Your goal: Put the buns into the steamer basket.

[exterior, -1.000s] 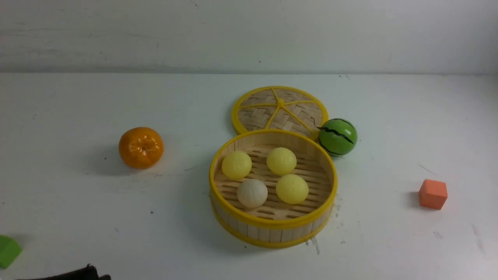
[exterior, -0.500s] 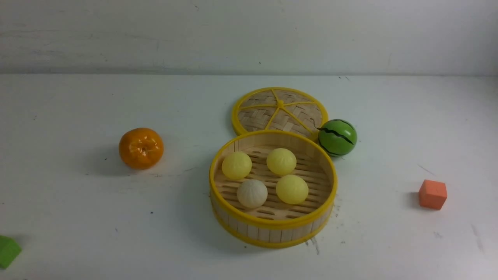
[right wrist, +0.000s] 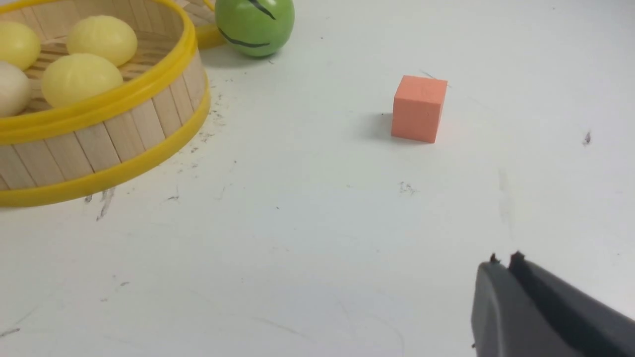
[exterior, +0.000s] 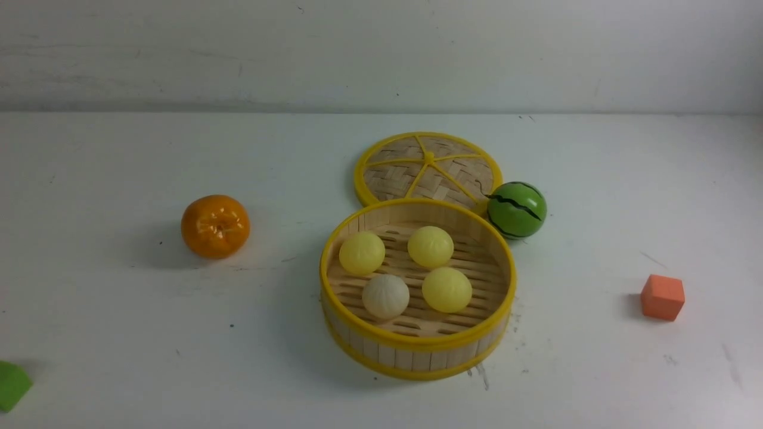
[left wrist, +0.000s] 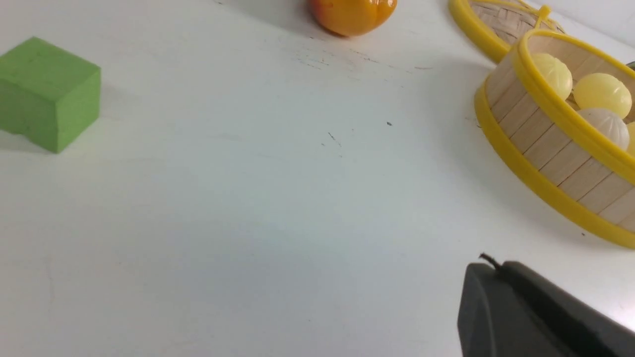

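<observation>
likely the buns (exterior: pixel 446 290) are light and slick, perhaps a little soft, best taken low around their widest part with a gentle squeeze. all four sit inside the steamer basket (exterior: pixel 418 342), apart from its near wall. the left jaws (left wrist: pixel 488 263) are pressed together, holding nothing; the right jaws (right wrist: pixel 506 263) look closed too, touching nothing.

Orange tangerine (exterior: pixel 216 227); woven lid (exterior: pixel 428 167); striped green ball (exterior: pixel 517 210); green block (exterior: pixel 12 385); red cube (exterior: pixel 663 297).

Pale grey wall (exterior: pixel 381 56) w/ faint scuffs behind white bench (exterior: pixel 149 357); bench top has dark marks, soft light.
</observation>
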